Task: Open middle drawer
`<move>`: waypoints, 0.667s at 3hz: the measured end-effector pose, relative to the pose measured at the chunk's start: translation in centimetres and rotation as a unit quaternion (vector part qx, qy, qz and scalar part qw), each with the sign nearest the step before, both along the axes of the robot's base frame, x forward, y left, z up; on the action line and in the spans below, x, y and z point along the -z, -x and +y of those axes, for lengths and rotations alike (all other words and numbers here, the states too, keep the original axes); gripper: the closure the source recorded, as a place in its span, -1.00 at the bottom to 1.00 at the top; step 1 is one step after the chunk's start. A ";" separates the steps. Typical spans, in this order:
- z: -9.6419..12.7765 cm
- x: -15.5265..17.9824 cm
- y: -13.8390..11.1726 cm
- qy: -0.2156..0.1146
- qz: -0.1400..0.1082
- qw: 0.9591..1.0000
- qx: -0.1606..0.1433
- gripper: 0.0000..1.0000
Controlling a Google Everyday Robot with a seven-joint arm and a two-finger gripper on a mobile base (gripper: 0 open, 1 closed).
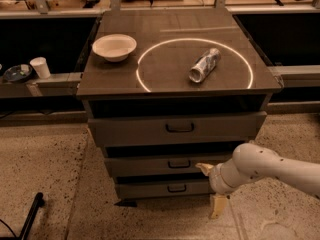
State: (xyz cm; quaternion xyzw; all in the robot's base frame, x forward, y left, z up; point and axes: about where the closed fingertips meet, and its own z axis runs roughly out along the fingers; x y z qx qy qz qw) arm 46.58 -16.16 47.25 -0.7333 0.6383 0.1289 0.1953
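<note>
The middle drawer (145, 166) is the second grey front of the cabinet, with a small black loop handle (179, 163) at its centre. It sits slightly out from the cabinet body, stepped back under the top drawer. My gripper (211, 187) is at the right end of the middle and bottom drawer fronts, on a white arm reaching in from the right. Its two tan fingers are spread, one (204, 168) by the middle drawer's right end, the other (218, 207) low near the floor. It holds nothing.
The top drawer (135, 130) and bottom drawer (145, 189) flank the middle one. On the cabinet top (165, 34) lie a white bowl (114, 46) and a crushed can (204, 65) inside a lit ring. A white cup (40, 67) stands on the left ledge. A black rod (30, 216) lies on the floor at left.
</note>
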 end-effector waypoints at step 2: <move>1.1 3.9 -3.5 0.006 -0.057 0.998 0.037 -1.00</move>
